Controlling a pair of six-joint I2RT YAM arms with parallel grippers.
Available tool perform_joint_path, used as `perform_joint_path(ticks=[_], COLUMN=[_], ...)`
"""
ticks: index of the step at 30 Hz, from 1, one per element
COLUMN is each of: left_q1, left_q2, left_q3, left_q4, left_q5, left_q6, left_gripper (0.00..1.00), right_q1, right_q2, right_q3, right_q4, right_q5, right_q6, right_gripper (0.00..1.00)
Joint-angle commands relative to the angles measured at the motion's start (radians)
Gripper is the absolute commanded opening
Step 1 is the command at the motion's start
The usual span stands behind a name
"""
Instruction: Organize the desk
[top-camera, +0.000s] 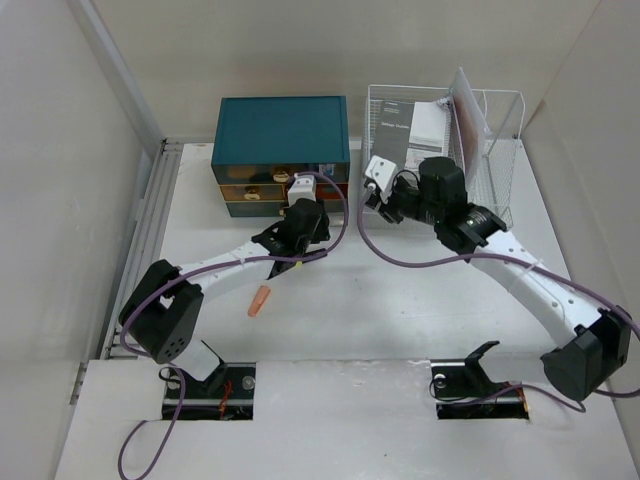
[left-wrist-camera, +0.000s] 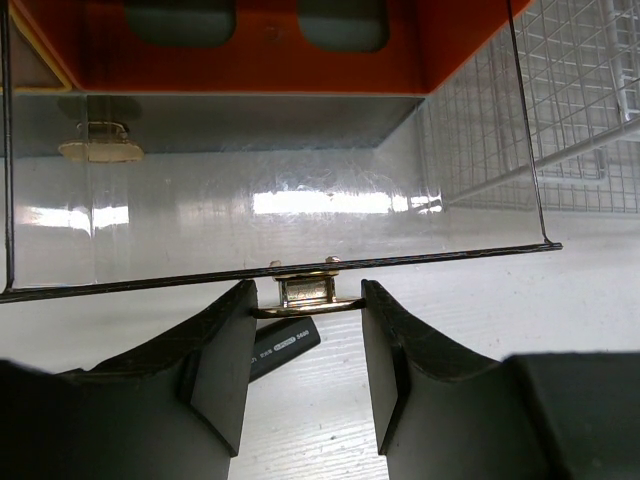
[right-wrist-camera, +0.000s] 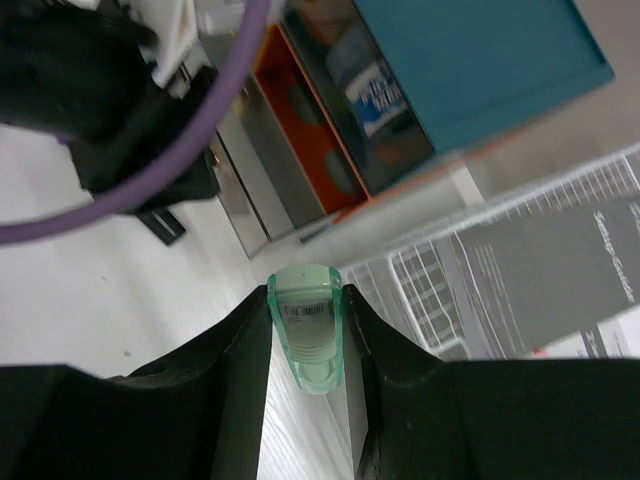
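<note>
Desk (top-camera: 400, 310) half sorted: orange stick (top-camera: 260, 301) lies loose. Your left gripper (left-wrist-camera: 308, 322) pinches the drawer pull (left-wrist-camera: 305, 291), right gripper (right-wrist-camera: 305, 302) a green tube (right-wrist-camera: 308, 340).

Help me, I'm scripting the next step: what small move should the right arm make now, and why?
Probably swing the right gripper, clamped on the green item, over the clear drawer and lower it in: the left gripper grips that drawer's handle, holding it pulled out.
</note>
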Motion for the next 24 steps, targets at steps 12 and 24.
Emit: perform_joint_path(ticks=[12, 24], left_q1=[-0.024, -0.024], left_q2=[-0.049, -0.049], left_q3=[-0.023, -0.032], left_q4=[0.033, 0.033], left_q5=[0.059, 0.059], left_q6=[-0.020, -0.020], left_gripper=[0.00, 0.00], right_q1=[-0.048, -0.048], right_q2=[0.196, 0.462], right_q3=[0.221, 0.411], right_q4=[0.088, 0.117], right_q5=[-0.307, -0.358], right_q6=[0.192, 0.212], right_gripper=[0.00, 0.00])
